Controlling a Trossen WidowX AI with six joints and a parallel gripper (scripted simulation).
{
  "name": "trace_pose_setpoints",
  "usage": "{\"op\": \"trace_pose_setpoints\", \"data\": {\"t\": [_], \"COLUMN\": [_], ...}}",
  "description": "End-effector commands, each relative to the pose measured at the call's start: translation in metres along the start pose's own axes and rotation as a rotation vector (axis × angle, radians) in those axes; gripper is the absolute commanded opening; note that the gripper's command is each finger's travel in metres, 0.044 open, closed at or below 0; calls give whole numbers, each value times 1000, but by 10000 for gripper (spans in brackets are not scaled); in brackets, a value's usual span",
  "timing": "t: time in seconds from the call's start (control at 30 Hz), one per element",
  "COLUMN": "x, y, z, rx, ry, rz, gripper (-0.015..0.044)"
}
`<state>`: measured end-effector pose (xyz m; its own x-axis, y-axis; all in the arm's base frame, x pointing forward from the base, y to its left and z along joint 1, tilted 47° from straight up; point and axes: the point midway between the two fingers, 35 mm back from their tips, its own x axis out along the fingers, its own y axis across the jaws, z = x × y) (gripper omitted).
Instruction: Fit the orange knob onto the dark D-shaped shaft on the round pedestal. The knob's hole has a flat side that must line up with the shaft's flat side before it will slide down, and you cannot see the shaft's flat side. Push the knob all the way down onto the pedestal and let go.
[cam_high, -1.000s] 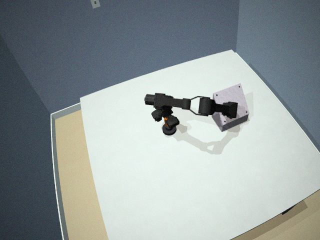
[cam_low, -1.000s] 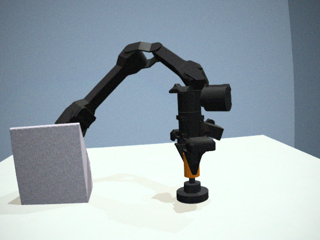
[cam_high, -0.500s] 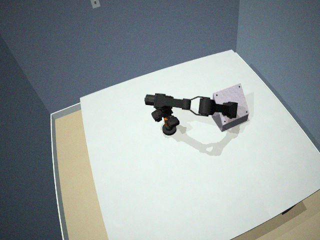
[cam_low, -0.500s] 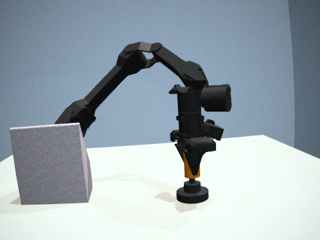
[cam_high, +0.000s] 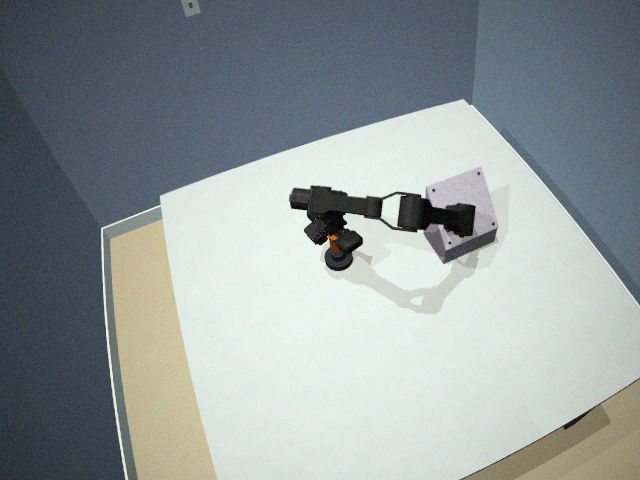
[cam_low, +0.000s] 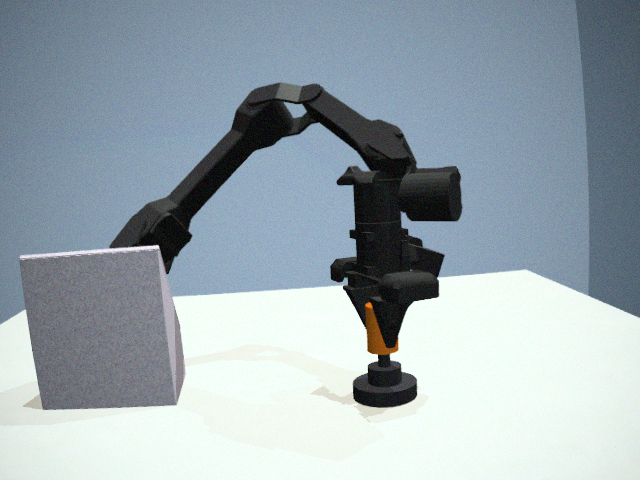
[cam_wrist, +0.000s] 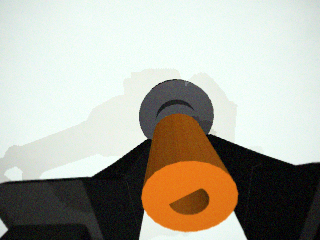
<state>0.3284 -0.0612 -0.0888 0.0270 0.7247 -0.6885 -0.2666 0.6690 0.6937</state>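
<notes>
The orange knob (cam_high: 333, 244) (cam_low: 373, 336) (cam_wrist: 162, 187) is upright between the fingers of my gripper (cam_high: 334, 241) (cam_low: 380, 334) (cam_wrist: 178, 142), which is shut on it. The knob is over the dark round pedestal (cam_high: 339, 265) (cam_low: 384, 393) (cam_wrist: 149, 112). In the exterior view, a short piece of the dark shaft (cam_low: 383, 360) shows between the knob's lower rim and the pedestal's raised step. The knob's rim is at about the shaft's tip; whether the tip is inside the hole is hidden. The wrist view shows the D-shaped opening in the knob's upper face, its flat side slanting.
A pale lilac-grey block (cam_high: 460, 198) (cam_low: 98, 330) with a sloped face and small dark holes stands under the arm's base. The arm arches over from the block's top to the pedestal. The white table (cam_high: 289, 361) (cam_low: 516, 361) carries the arm's shadow.
</notes>
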Motion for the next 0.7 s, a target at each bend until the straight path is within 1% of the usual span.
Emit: {"op": "trace_pose_setpoints", "data": {"t": [0.0,0.67], "x": [-1,1], "y": [-3,-1], "z": [1,0], "rx": [-45,-45], "ry": [-4,-4], "rz": [-3,-2], "gripper": [0,0]}}
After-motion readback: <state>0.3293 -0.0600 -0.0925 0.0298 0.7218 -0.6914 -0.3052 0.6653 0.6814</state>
